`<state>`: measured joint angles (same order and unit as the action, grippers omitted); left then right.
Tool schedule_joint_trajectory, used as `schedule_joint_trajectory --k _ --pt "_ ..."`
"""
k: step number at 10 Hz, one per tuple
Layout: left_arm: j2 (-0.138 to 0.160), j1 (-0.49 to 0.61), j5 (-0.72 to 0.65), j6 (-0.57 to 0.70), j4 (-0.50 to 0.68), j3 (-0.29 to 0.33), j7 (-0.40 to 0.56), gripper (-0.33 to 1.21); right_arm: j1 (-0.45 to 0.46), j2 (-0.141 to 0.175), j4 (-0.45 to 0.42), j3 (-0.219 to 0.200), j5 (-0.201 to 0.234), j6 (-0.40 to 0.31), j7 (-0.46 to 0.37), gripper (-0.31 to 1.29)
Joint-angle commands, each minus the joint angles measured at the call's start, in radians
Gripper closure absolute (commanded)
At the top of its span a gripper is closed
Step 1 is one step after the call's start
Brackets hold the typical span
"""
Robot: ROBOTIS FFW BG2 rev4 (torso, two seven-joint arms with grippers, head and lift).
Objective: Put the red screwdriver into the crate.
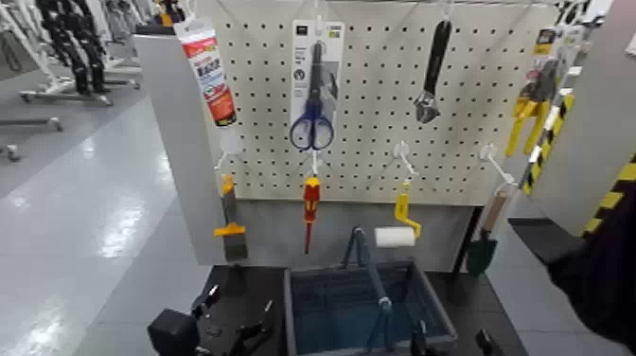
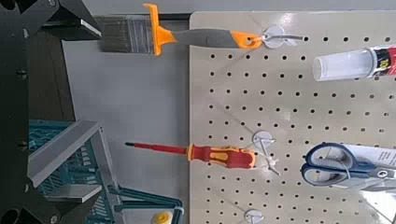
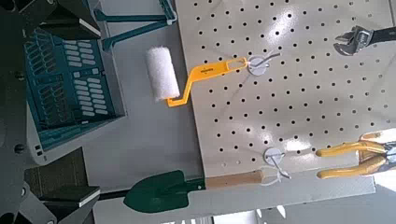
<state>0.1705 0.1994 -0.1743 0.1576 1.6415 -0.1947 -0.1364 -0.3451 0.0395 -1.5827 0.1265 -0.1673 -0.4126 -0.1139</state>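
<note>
The red screwdriver (image 1: pixel 310 210) hangs tip down from a hook on the white pegboard (image 1: pixel 379 161), below the blue scissors. It also shows in the left wrist view (image 2: pixel 219 155). The crate (image 1: pixel 431 308) stands on the dark table under the board, with its blue hoop handle up, and shows in both wrist views (image 2: pixel 65 154) (image 3: pixel 70 75). My left gripper (image 1: pixel 234 317) is low at the table, left of the crate, open and empty. My right gripper (image 1: pixel 452 343) is low at the crate's right front, open and empty. Both are well below the screwdriver.
On the board hang blue scissors (image 1: pixel 312 114), a grey brush (image 1: pixel 231 232), a yellow-handled paint roller (image 1: pixel 401 222), a wrench (image 1: pixel 432 71), a tube (image 1: pixel 208 71), yellow pliers (image 1: pixel 530 104) and a green trowel (image 1: pixel 483 248). A dark shape (image 1: pixel 606 275) fills the right edge.
</note>
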Motion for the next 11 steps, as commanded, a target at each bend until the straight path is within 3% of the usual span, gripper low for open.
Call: schedule_joint_trajectory --k 1,5,8,11 --pt "0.001 -0.011 -0.001 -0.018 0.000 0.001 -0.015 0.15 0.001 0.002 0.000 0.005 0.000 0.003 -0.007 0.13" --pt "0.000 -0.051 -0.007 -0.069 -0.003 0.012 -0.080 0.15 0.001 0.002 0.000 0.010 0.000 0.006 -0.012 0.13" --pt "0.001 -0.136 -0.024 -0.151 -0.025 0.029 -0.190 0.14 0.001 0.002 0.001 0.012 -0.003 0.006 -0.010 0.13" --pt "0.030 -0.253 -0.065 -0.228 -0.072 -0.008 -0.275 0.14 0.003 0.000 0.003 0.015 -0.006 0.006 -0.010 0.13"
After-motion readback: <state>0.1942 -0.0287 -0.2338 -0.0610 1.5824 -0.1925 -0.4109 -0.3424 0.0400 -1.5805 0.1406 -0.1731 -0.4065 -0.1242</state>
